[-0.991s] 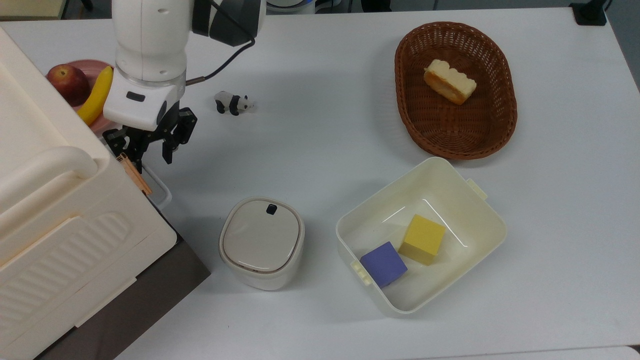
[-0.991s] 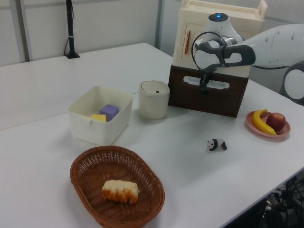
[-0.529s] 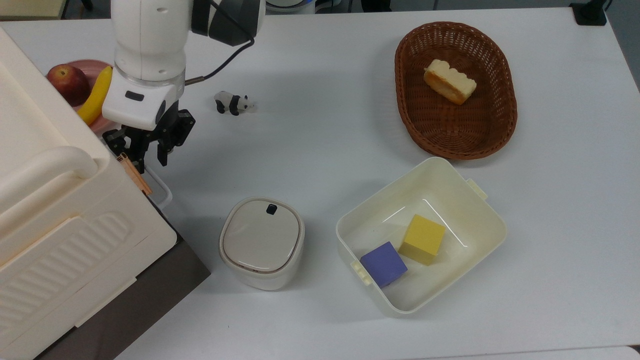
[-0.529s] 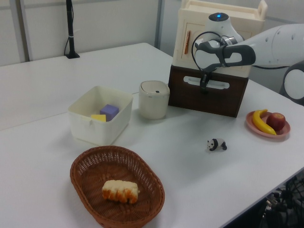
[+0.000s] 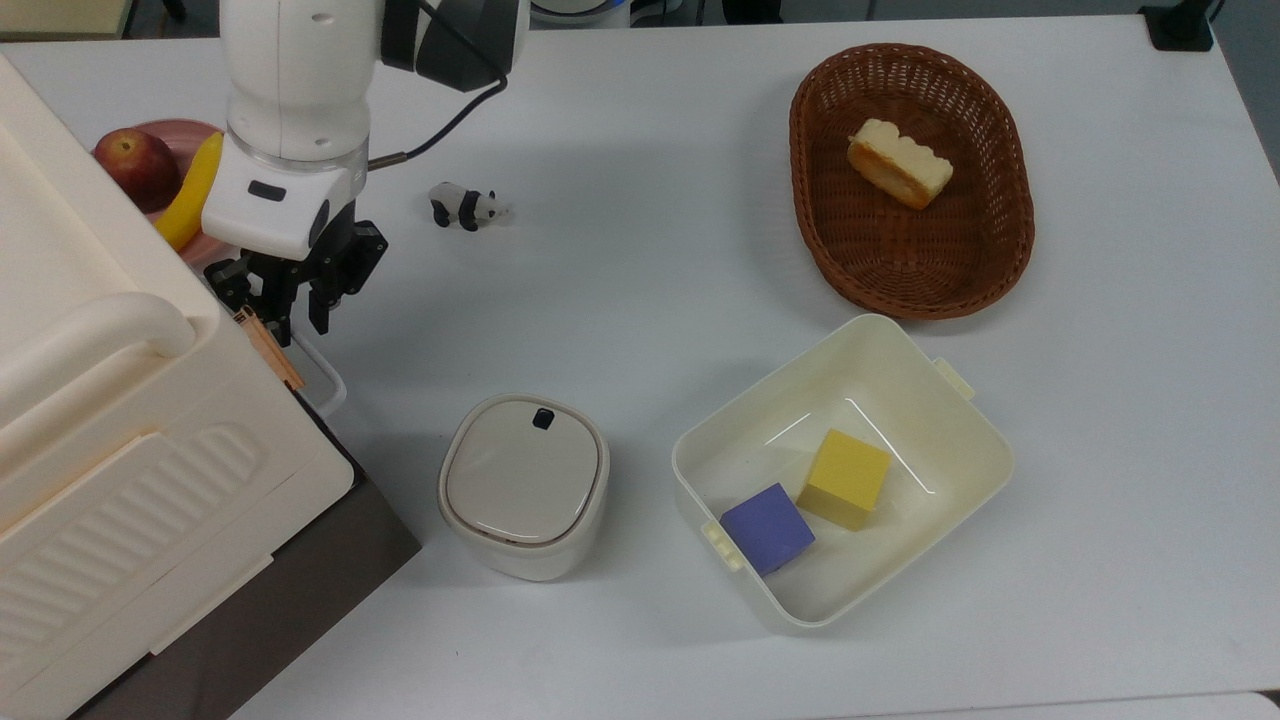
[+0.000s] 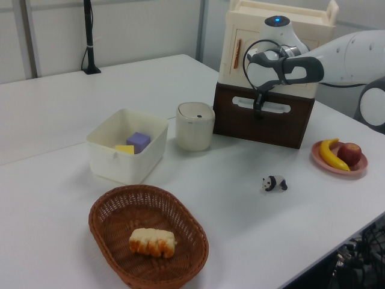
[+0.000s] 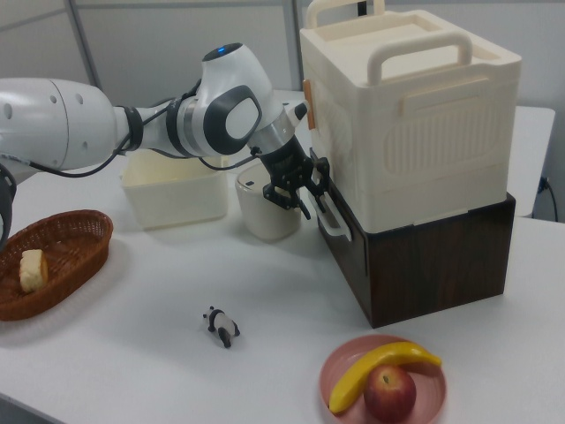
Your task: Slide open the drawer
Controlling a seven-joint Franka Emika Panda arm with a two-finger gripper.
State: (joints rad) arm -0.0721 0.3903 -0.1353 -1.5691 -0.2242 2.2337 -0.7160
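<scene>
Wicker basket (image 6: 148,241) with a slice of cake in the left view's foreground; beyond it the toy panda (image 6: 274,183), then the dark wooden drawer (image 6: 263,122) under the cream ribbed box (image 6: 274,42), closed. The gripper (image 7: 303,193) is at the white loop handle (image 7: 331,218), fingers slightly apart either side of the bar. A firm pinch, then a straight pull along the drawer's travel, would serve best.

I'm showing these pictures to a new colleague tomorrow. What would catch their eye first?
Probably the white robot arm, its gripper at the white loop-shaped bar handle of the dark brown wooden drawer under the big cream ribbed plastic box. Next, the brown oval wicker basket at the top view's upper right, and the cream tub holding a yellow cube and a purple cube.
</scene>
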